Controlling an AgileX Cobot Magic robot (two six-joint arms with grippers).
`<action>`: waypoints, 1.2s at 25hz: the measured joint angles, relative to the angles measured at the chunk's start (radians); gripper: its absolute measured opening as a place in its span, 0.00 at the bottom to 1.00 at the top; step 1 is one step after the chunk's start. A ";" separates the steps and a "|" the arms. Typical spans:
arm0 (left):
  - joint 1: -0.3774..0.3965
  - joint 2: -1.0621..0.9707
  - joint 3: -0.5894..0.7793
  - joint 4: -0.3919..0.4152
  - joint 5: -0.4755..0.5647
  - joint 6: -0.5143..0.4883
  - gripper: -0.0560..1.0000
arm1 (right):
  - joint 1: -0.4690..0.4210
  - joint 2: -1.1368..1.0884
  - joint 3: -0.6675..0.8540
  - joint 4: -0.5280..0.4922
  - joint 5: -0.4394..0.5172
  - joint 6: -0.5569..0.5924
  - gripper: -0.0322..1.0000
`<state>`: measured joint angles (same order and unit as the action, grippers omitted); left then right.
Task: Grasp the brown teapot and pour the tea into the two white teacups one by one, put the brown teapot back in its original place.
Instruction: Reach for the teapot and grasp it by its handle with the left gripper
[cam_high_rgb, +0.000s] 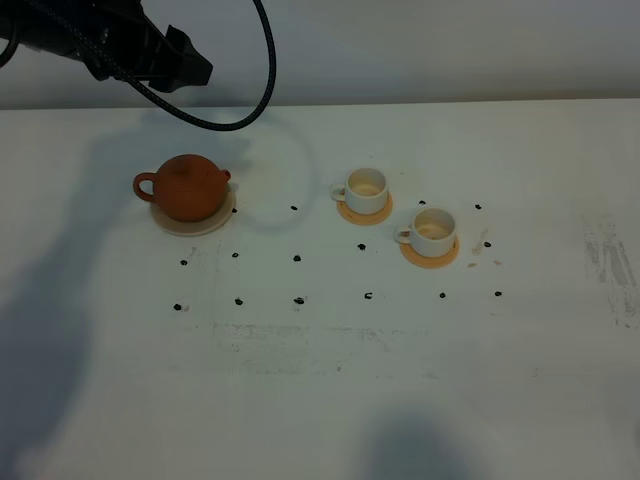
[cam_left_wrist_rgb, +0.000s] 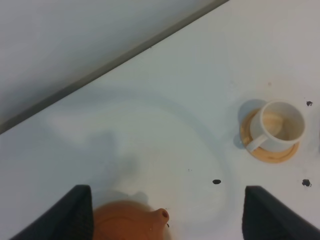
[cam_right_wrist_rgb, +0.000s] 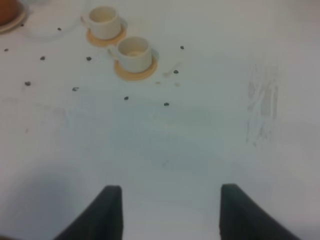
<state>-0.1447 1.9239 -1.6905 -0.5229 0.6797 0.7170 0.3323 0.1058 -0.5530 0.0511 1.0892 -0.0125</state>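
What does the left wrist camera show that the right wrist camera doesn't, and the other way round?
Left wrist only: the spout of the brown teapot and the table's far edge. Right wrist only: the second white teacup on its coaster, and scuff marks on the table. Both: part of the teapot, the teacup nearer it, and black dots.

left arm (cam_high_rgb: 110, 45): matte black, angular housing. Black braided cable (cam_high_rgb: 272, 55) loops off it. left gripper (cam_left_wrist_rgb: 167, 189): fingers (cam_left_wrist_rgb: 75, 215) dark grey, finely textured, squared tips. right gripper (cam_right_wrist_rgb: 167, 186): fingers (cam_right_wrist_rgb: 111, 212) plain black, likewise squared.
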 joint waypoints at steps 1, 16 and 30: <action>-0.002 0.000 0.000 0.000 0.000 0.000 0.62 | 0.000 -0.025 0.008 -0.005 0.014 0.001 0.44; -0.082 0.000 0.000 -0.003 -0.004 0.002 0.62 | 0.000 -0.113 0.031 -0.051 0.029 0.040 0.44; -0.100 0.034 0.000 0.006 0.051 0.002 0.62 | -0.162 -0.113 0.031 -0.046 0.026 0.043 0.44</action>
<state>-0.2445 1.9577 -1.6905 -0.5172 0.7303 0.7186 0.1704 -0.0071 -0.5217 0.0056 1.1155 0.0306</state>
